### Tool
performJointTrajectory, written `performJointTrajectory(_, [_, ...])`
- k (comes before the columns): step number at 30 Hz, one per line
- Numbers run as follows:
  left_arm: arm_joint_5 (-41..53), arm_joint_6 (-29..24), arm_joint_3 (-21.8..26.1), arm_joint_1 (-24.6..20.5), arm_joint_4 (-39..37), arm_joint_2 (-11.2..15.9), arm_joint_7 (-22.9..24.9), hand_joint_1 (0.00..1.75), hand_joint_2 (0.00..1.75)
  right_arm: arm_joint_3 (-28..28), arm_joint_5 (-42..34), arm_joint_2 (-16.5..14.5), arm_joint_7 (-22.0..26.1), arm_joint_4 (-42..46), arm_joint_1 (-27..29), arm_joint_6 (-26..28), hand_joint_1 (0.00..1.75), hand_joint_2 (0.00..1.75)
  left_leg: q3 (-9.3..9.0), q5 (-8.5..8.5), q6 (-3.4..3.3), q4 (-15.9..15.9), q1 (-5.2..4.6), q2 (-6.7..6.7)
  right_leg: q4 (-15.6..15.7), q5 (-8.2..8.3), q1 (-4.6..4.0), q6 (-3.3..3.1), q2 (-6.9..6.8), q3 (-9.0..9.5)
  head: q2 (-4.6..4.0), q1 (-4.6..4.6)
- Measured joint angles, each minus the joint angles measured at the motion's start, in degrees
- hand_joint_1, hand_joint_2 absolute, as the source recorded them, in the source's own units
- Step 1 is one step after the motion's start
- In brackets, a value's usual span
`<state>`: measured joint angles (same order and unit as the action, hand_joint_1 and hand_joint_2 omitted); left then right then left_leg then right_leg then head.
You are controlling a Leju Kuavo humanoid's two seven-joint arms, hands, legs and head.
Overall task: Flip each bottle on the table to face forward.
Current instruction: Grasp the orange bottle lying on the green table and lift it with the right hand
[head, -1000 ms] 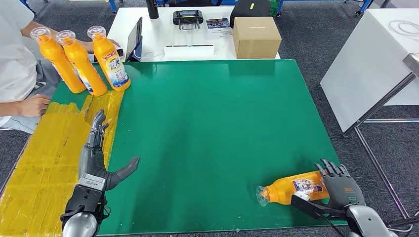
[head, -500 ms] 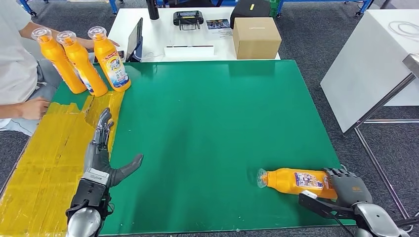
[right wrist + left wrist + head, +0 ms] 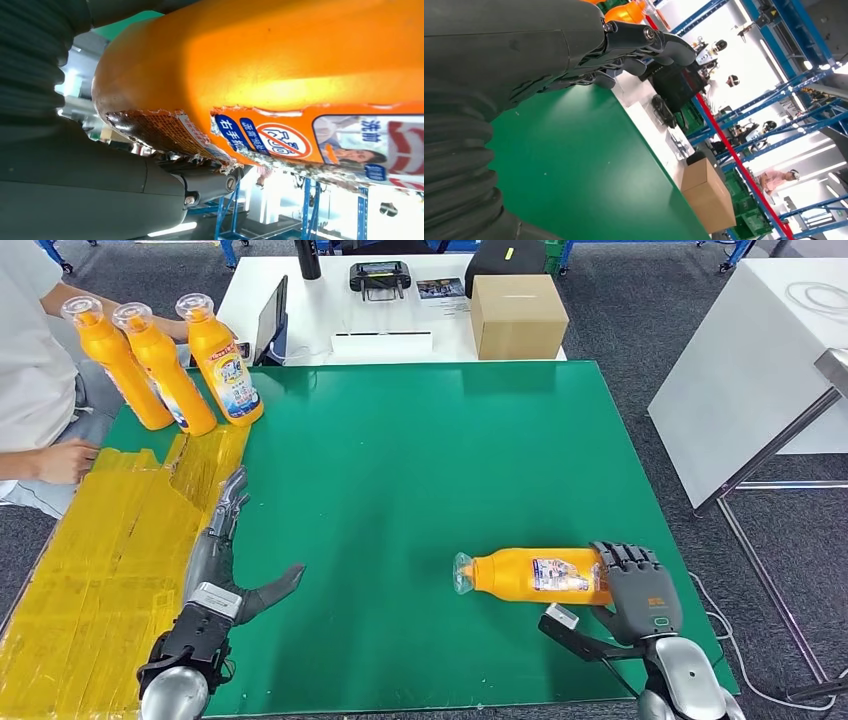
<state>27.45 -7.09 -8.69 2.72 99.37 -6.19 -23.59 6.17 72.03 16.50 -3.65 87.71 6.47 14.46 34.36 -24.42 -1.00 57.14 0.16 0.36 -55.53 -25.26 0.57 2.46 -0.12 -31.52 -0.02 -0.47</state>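
Note:
An orange bottle (image 3: 530, 575) with a clear cap is carried on its side over the green table (image 3: 420, 460), cap to the left. My right hand (image 3: 635, 585) grips its base end; up close the bottle (image 3: 280, 75) and its torn label fill the right wrist view. Three more orange bottles (image 3: 160, 365) stand upright at the table's far left corner. My left hand (image 3: 225, 550) hovers open over the table's left side, fingers stretched forward and thumb out. The same left hand (image 3: 549, 50) looms large in the left wrist view.
A person sits at the far left, one hand (image 3: 65, 460) beside the yellow taped strip (image 3: 90, 560). Behind the green table a white table carries a cardboard box (image 3: 517, 315), a tablet and a controller. Another white table (image 3: 760, 360) stands to the right.
My right hand has lifted the lying bottle off the table and carried it left and away from the front edge. My left hand has crept slightly right.

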Motion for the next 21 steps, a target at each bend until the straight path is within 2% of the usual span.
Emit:
performJointTrajectory(3, [-0.2, 1.1, -0.4, 0.1, 0.2, 0.0, 0.4, 0.0, 1.75, -0.6, -3.1, -2.0, 2.1, 0.7, -0.1, 0.9, 1.75, 1.75, 0.08, -0.01, -0.01, 0.0, -0.03, -0.02, 0.0, 0.0, 0.03, 0.0, -0.01, -0.04, 0.0, 0.01])
performJointTrajectory(7, [-0.9, 5.0, -1.9, 0.2, 0.2, 0.3, 1.8, 0.0, 1.75, -2.2, -16.7, -6.6, 9.7, 2.6, -0.3, 3.4, 1.75, 1.75, 0.13, -0.01, -0.01, 0.0, -0.05, 0.0, 0.0, 0.0, 0.04, 0.0, 0.0, -0.1, 0.0, 0.01])
performJointTrajectory(12, [-3.3, 8.2, -5.0, 0.3, 0.2, 1.0, 2.5, 0.0, 1.75, -2.7, -28.2, -11.8, 14.5, 4.5, -1.2, 2.9, 1.75, 1.75, 0.13, -0.01, -0.01, 0.0, -0.03, -0.04, 0.0, 0.0, 0.02, 0.0, -0.01, -0.11, 0.0, 0.02])
performJointTrajectory(15, [-4.6, 9.1, -7.2, 0.0, -0.1, 1.5, 2.5, 0.0, 1.75, -2.6, -37.4, -14.6, 17.5, 4.4, -2.4, -0.9, 1.75, 1.75, 0.12, -0.01, -0.01, 0.0, -0.03, 0.0, 0.0, 0.0, 0.02, 0.0, 0.01, -0.12, 0.0, 0.01])
performJointTrajectory(19, [-7.4, 10.3, -9.3, -0.8, -0.9, 2.0, 2.5, 0.0, 1.75, -1.5, -56.4, -18.1, 20.8, 2.9, -4.2, -14.0, 1.75, 1.75, 0.13, 0.0, 0.0, 0.0, -0.02, 0.01, 0.0, 0.0, 0.02, 0.0, 0.0, -0.12, 0.0, 0.03])
performJointTrajectory(21, [-8.3, 10.8, -10.1, -1.6, -1.5, 2.2, 2.4, 0.0, 1.75, -0.7, -62.4, -19.6, 21.8, 1.7, -5.1, -17.9, 1.75, 1.75, 0.12, 0.0, 0.0, 0.0, -0.02, 0.01, 0.0, 0.0, 0.02, 0.0, 0.0, -0.12, 0.0, 0.02])
